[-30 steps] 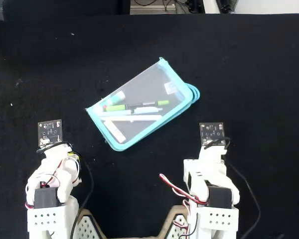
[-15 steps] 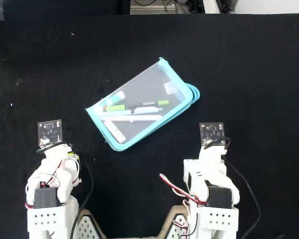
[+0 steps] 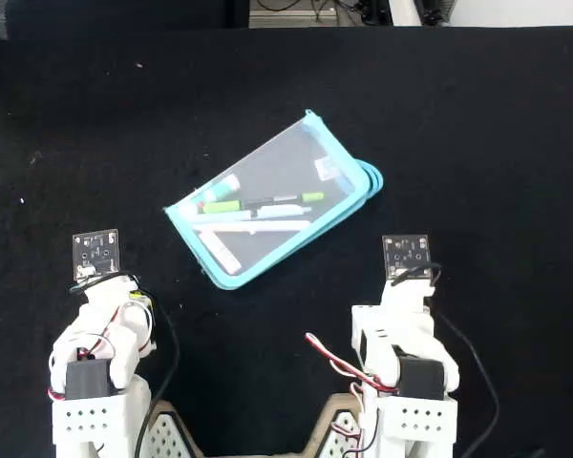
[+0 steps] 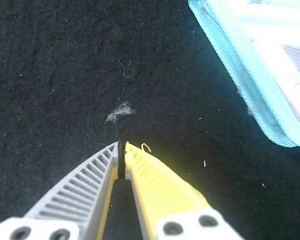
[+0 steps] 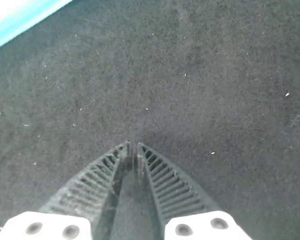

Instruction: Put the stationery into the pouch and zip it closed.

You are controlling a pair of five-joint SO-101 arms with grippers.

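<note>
A clear pouch with a turquoise border [image 3: 272, 203] lies tilted in the middle of the black table, holding pens, a green marker and other stationery. Its zipper edge looks shut all round. A corner of the pouch [image 4: 250, 65] appears in the left wrist view, and a turquoise strip of the pouch [image 5: 20, 17] in the right wrist view. My left gripper [image 4: 122, 147] rests shut on nothing near the table's front left. My right gripper [image 5: 131, 148] rests shut on nothing at the front right. Both arms are folded back, well apart from the pouch.
The black cloth [image 3: 458, 124] covers the whole table. A bit of lint [image 4: 120, 111] lies just ahead of the left gripper. Cables and equipment [image 3: 296, 10] sit beyond the far edge.
</note>
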